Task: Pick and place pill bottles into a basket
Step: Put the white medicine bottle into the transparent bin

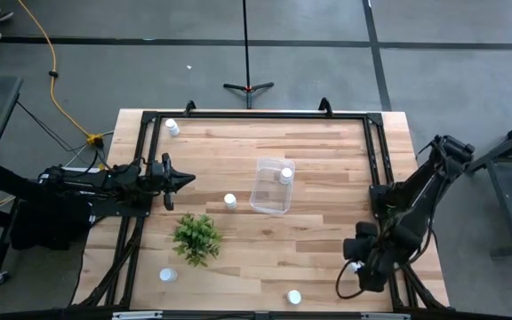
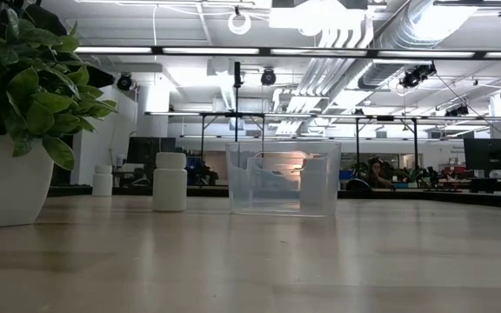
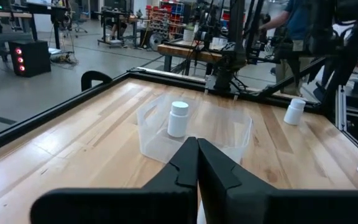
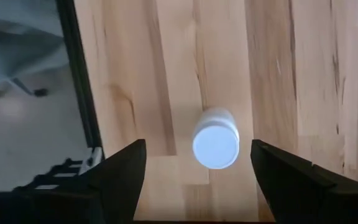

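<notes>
One bottle [image 1: 285,175] stands in the basket [image 1: 266,197]; five wait on the worktop [image 1: 327,222]. The right gripper [image 4: 197,163] hangs spread over one [image 4: 215,144] near the right edge. The left gripper [image 3: 196,163], pressed closed and empty, waits at the left edge.

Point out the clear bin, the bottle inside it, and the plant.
clear bin [image 1: 268,204]: high view, on its near wall.
bottle inside the bin [image 1: 286,175]: high view, on its white cap.
plant [image 1: 196,236]: high view, on the middle of its leaves.
</notes>
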You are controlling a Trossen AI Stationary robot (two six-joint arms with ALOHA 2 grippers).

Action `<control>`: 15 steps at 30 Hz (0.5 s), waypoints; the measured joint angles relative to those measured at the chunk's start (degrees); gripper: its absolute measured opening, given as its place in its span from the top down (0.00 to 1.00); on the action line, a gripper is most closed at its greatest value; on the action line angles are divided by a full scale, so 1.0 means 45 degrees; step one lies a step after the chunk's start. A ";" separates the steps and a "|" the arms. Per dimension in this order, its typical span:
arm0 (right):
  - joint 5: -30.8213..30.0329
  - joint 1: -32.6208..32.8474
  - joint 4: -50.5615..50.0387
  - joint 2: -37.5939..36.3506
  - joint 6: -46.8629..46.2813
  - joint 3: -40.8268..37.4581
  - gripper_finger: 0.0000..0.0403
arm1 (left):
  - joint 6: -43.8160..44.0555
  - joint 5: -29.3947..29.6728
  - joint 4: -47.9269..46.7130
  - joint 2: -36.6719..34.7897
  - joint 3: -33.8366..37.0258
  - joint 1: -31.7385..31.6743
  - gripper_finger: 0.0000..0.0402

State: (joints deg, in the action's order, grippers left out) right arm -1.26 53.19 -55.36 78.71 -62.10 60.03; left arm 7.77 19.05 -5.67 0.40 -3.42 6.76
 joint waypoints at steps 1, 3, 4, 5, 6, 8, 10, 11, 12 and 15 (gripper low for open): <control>-0.0005 0.0078 0.0007 0.0146 0.0008 0.0002 0.31 | -0.0005 0.0000 0.0000 0.0000 0.0000 0.0000 0.91; 0.0015 0.0223 -0.0002 0.0425 0.0008 0.0000 0.31 | 0.0000 0.0003 0.0000 0.0000 0.0000 0.0000 0.91; 0.0015 0.0287 -0.0016 0.0541 0.0007 0.0003 0.31 | -0.0001 0.0007 0.0000 0.0000 0.0000 0.0000 0.92; 0.0015 0.0355 -0.0075 0.0640 -0.0006 0.0004 0.31 | -0.0002 0.0021 0.0000 0.0000 0.0000 0.0000 0.92; 0.0010 0.0419 -0.0141 0.0712 -0.0006 0.0005 0.31 | 0.0000 0.0055 0.0000 0.0000 0.0000 0.0000 0.91; -0.0075 0.0474 -0.0378 0.0859 -0.0031 0.0005 0.31 | 0.0000 0.0171 0.0000 0.0000 -0.0005 0.0000 0.90; -0.0313 0.0479 -0.0491 0.0949 -0.0101 0.0005 0.31 | -0.0002 0.0320 -0.0002 0.0000 -0.0005 0.0000 0.89; -0.0444 0.0476 -0.0503 0.0956 -0.0099 0.0001 0.31 | 0.0000 0.0404 0.0000 0.0000 -0.0009 0.0000 0.88; -0.0577 0.0476 -0.0498 0.0958 -0.0051 0.0005 0.31 | -0.0005 0.0490 0.0000 0.0000 -0.0010 0.0000 0.88; -0.0855 0.0471 -0.0493 0.1022 0.0201 0.0005 0.31 | 0.0000 0.0515 -0.0001 0.0000 -0.0010 0.0000 0.88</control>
State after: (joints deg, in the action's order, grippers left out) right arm -5.10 55.31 -57.58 83.31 -61.19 60.05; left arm 7.77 21.37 -5.68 0.40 -3.46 6.76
